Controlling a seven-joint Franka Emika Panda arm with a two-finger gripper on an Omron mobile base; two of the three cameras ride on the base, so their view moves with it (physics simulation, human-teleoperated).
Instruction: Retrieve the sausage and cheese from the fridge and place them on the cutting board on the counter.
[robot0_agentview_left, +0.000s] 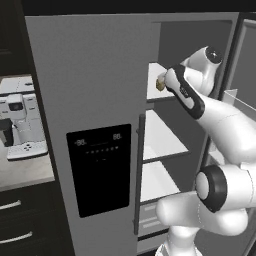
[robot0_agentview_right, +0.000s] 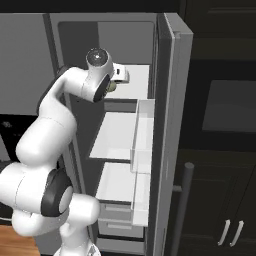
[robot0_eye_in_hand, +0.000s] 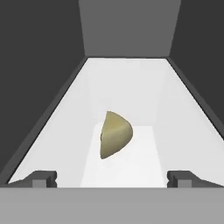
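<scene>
Fingertips of the gripper (robot0_eye_in_hand: 112, 178) were seen nearest the lens in the hand view, one at 7 o'clock and one at 5 o'clock, set wide apart with nothing between them; the jaws were spread and empty. Just beyond them, a little left of the midline between the tips, the cheese (robot0_eye_in_hand: 114, 134) was noted lying on a white shelf (robot0_eye_in_hand: 131, 83), a yellowish-olive wedge with its rounded end toward 1 o'clock. Dark walls were recorded at 9 and 3 o'clock, and a grey back wall at 12 o'clock.

Left base view, left to right: a coffee machine (robot0_agentview_left: 20, 125) was seen at 9 o'clock on a plain grey top. The closed door of the fridge (robot0_agentview_left: 90, 100) with its black dispenser panel (robot0_agentview_left: 100, 170) was noted at centre. The open compartment lay to its right, with white shelves stacked one over another. At 1 o'clock the arm was seen reaching onto the top shelf, and the cheese (robot0_agentview_left: 160, 83) showed just left of the hand as a small olive patch at the shelf's front edge.

Right base view: the arm was recorded at 9 o'clock, bent up toward 11 o'clock, with the cheese (robot0_agentview_right: 113, 86) partly hidden beside the hand on the top shelf. The open fridge door (robot0_agentview_right: 172, 125) stood at 3 o'clock, dark cabinets beyond it.
</scene>
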